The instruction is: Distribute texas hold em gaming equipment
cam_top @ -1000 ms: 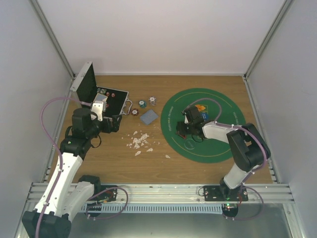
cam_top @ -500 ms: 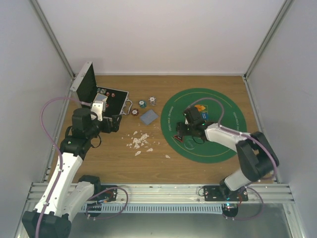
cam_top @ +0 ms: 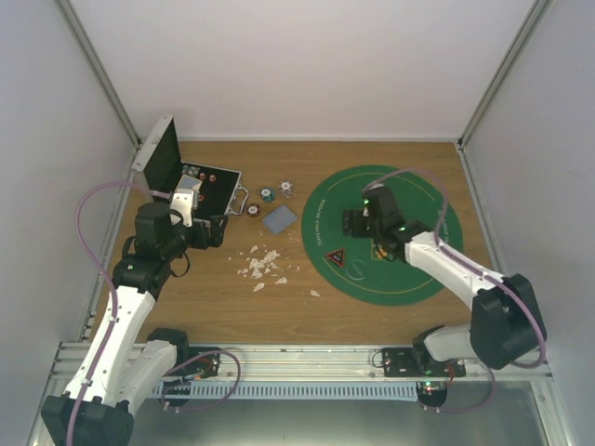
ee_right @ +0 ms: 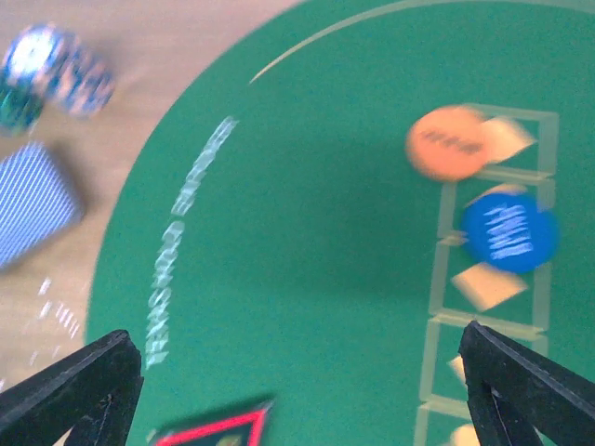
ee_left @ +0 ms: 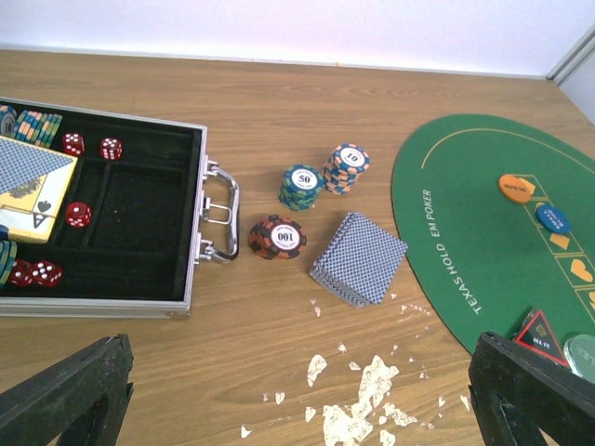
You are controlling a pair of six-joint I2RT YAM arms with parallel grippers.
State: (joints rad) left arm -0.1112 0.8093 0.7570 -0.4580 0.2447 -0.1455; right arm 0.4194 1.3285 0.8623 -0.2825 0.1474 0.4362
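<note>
Over the green mat [cam_top: 409,279], the right gripper [ee_right: 302,395] is hovering open, empty, between placements; going back down to the triangular token is likely coming next.

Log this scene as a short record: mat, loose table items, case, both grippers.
mat: green poker mat holding orange button, blue button, triangular token
table: three chip stacks, card deck, white scraps, all between case and mat
case: open, with red dice, cards, chips
left gripper: open, empty, by the case
right gripper: open, empty, over the mat
</note>
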